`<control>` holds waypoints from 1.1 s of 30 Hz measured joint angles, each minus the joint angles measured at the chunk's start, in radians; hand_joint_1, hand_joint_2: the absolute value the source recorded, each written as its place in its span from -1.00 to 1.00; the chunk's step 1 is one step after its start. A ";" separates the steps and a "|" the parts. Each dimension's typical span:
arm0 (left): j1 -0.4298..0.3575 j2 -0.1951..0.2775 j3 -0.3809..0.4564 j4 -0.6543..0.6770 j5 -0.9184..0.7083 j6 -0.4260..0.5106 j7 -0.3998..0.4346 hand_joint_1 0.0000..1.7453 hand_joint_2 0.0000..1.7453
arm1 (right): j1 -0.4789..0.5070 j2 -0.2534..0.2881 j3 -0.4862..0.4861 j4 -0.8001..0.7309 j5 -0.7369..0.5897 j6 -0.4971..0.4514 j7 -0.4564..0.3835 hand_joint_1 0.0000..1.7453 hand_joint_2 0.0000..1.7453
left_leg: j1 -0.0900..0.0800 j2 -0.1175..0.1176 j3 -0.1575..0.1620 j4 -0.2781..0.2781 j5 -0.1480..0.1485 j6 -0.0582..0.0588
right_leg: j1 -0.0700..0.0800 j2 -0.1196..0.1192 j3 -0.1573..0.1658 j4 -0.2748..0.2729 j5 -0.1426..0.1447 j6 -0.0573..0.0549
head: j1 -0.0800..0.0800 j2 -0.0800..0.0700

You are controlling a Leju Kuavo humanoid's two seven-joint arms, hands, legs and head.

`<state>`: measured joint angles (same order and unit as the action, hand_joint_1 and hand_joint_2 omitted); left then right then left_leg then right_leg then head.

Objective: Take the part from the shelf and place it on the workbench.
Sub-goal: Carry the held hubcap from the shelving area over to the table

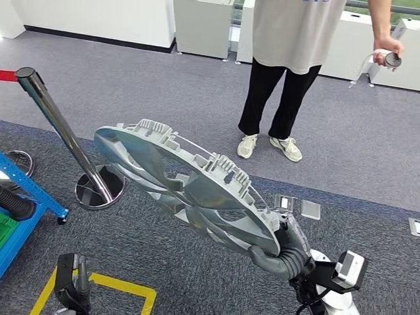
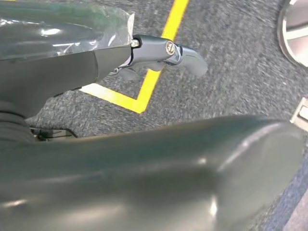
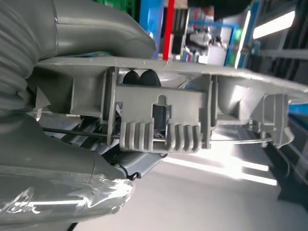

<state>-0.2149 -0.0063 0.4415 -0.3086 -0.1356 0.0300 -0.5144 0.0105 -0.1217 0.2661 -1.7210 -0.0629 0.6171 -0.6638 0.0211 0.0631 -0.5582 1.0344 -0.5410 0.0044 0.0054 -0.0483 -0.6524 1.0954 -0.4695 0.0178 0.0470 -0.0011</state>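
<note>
Part looks grey moulded plastic w/ glossy face (ribbed edge), carpet rough cloth.

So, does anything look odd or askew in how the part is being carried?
Yes. The large grey part is held only at one end by the right hand, so it sticks out far across the robot's front and tilts. It hangs over the carpet with nothing under it. No damage shows.
</note>
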 joint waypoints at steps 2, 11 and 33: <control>-0.001 0.000 -0.001 0.000 -0.005 0.000 0.002 -1.00 -1.00 | 0.011 0.000 -0.003 -0.006 0.000 -0.003 -0.007 1.00 1.00 | -0.003 0.018 0.005 -0.002 -0.004 -0.010 | 0.013 -0.027 0.024 -0.055 0.008 -0.013 | -0.002 0.000; -0.015 0.004 -0.009 -0.003 -0.016 0.005 0.010 -1.00 -1.00 | 0.032 0.011 -0.017 -0.024 0.002 -0.004 -0.012 1.00 1.00 | -0.001 -0.056 -0.115 0.265 -0.129 -0.031 | 0.009 0.081 0.039 -0.078 0.016 -0.054 | -0.010 0.000; -0.021 0.017 -0.010 -0.011 -0.002 0.012 0.012 -1.00 -1.00 | 0.034 0.033 -0.016 -0.026 0.001 0.020 0.012 1.00 1.00 | -0.003 0.021 0.007 -0.005 0.000 -0.015 | 0.013 -0.024 0.023 -0.056 0.012 -0.011 | 0.004 0.000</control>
<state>-0.2358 0.0104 0.4317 -0.3197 -0.1374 0.0420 -0.5027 0.0445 -0.0886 0.2502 -1.7474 -0.0617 0.6370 -0.6519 0.0179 0.0842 -0.5515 1.0290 -0.5410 -0.0107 0.0182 -0.0728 -0.6293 1.0393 -0.4578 0.0071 0.0509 -0.0011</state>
